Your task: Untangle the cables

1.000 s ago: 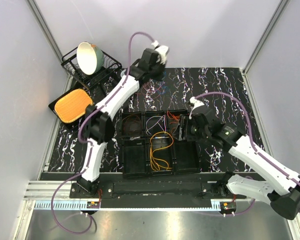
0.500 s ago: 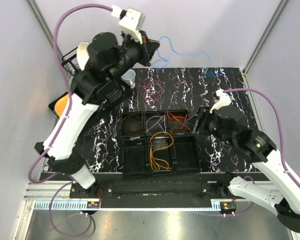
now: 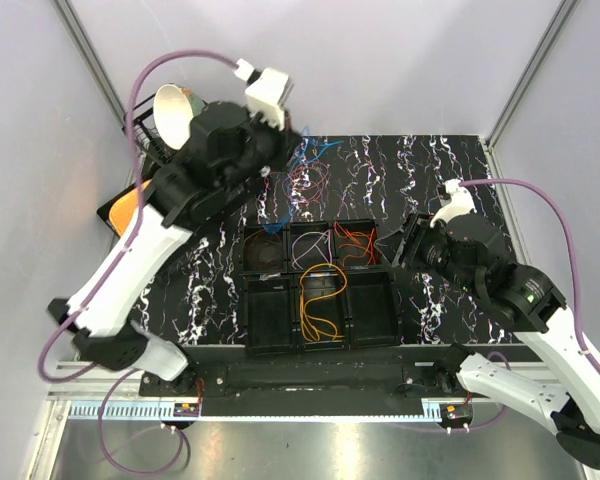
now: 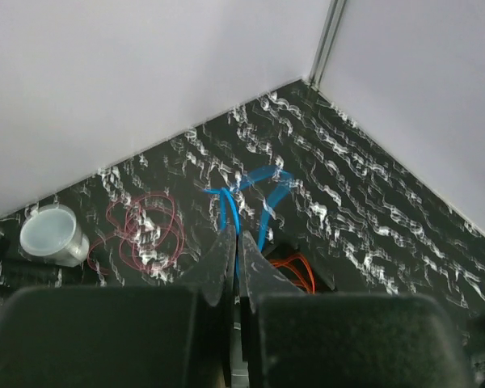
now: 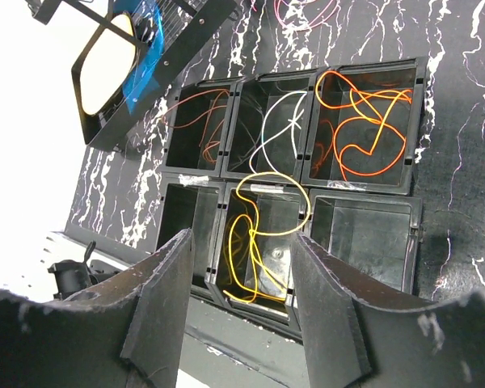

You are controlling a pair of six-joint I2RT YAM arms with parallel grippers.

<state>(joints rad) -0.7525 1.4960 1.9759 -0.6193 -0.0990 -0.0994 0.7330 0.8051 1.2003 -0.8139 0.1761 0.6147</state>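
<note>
While my left claw (image 4: pixel 234 242) is clamped on a blue cable (image 4: pixel 263 182) raised over the marbled tabletop (image 4: pixel 372 186), where red cables (image 4: pixel 145 230) lie looped, my right claw (image 5: pixel 244 242) hangs apart above the black tray (image 5: pixel 415 137) holding orange cables (image 5: pixel 360 121), a white cable (image 5: pixel 279 129) and a yellow cable (image 5: pixel 259 234).

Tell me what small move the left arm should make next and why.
Probably carry the blue cable toward the empty near-left compartment: the left gripper is shut on it, seemingly lifted clear of the red tangle on the mat, and no compartment holds blue yet.
</note>
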